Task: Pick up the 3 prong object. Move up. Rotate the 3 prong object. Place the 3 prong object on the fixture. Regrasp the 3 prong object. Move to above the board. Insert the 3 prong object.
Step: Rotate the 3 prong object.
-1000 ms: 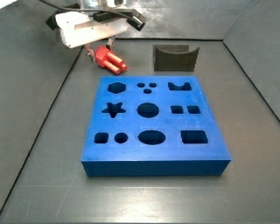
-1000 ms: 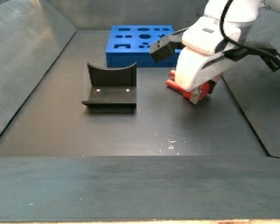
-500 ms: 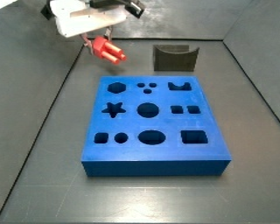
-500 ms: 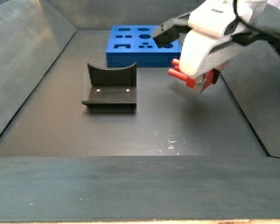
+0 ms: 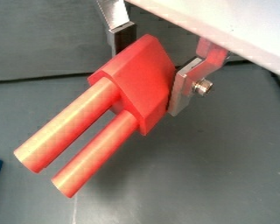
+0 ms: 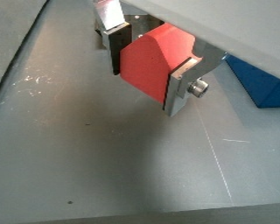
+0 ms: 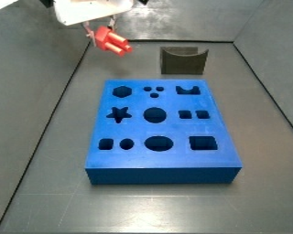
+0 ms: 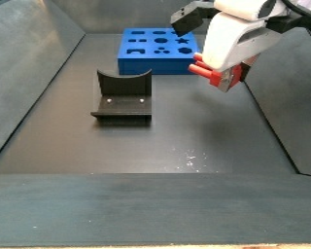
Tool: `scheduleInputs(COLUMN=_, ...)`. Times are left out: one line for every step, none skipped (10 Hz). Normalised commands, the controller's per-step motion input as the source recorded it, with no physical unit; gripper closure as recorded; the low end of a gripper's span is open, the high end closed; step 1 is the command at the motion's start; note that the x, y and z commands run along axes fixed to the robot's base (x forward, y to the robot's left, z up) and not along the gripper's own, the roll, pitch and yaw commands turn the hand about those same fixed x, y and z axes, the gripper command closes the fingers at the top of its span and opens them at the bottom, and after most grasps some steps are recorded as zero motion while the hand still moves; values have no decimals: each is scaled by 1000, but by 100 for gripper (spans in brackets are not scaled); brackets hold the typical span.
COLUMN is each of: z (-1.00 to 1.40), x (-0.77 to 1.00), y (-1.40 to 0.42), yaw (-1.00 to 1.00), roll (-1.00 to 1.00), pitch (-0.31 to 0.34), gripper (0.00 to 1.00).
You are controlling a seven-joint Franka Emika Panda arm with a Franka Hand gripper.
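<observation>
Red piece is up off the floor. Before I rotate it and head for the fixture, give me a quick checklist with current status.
1. Tool shut on the 3 prong object: ok, a finger plate on each side in both wrist views.
2. Piece clear of the floor: ok, it hangs in the air in a side view.
3. Fixture notch free: ok, nothing sits in it.
4. Board out of the way: ok, apart from the fixture.
5. Grip firm enough for rotation: cannot tell.
</observation>
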Motion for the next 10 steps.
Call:
scheduleInputs(z=-91, x=700, y=508, yaw=-1, roll=4, pitch=15, gripper=100)
scheduleInputs(z=-123, x=625, y=422, yaw=-8, roll=-8, pitch=44, gripper=100)
scheduleInputs(z=-99, x=501, y=213, yaw=-14, roll=-36, pitch=58, gripper=100)
scheduleInputs(z=-55, x=386, y=116, yaw=-15, roll=-54, pitch=58, gripper=100)
scheduleInputs(z=-26, x=248, y=73, yaw=-14, roll=-69, pitch=67, gripper=100)
scheduleInputs(z=0, x=0, y=0, yaw=-1000, roll=0, pitch=0, gripper=100)
scheduleInputs(z=12, x=-52, y=-5, yaw=-1000, roll=0, pitch=-1, gripper=100)
scheduleInputs(z=21, x=-42, y=1, yaw=-1000, roll=0, pitch=-1, gripper=100)
scheduleInputs(z=26, x=-27, y=4, yaw=-1000, roll=1, pitch=-2, gripper=100)
scheduleInputs(z=28, x=-20, y=8, yaw=-1000, roll=1, pitch=-2, gripper=100)
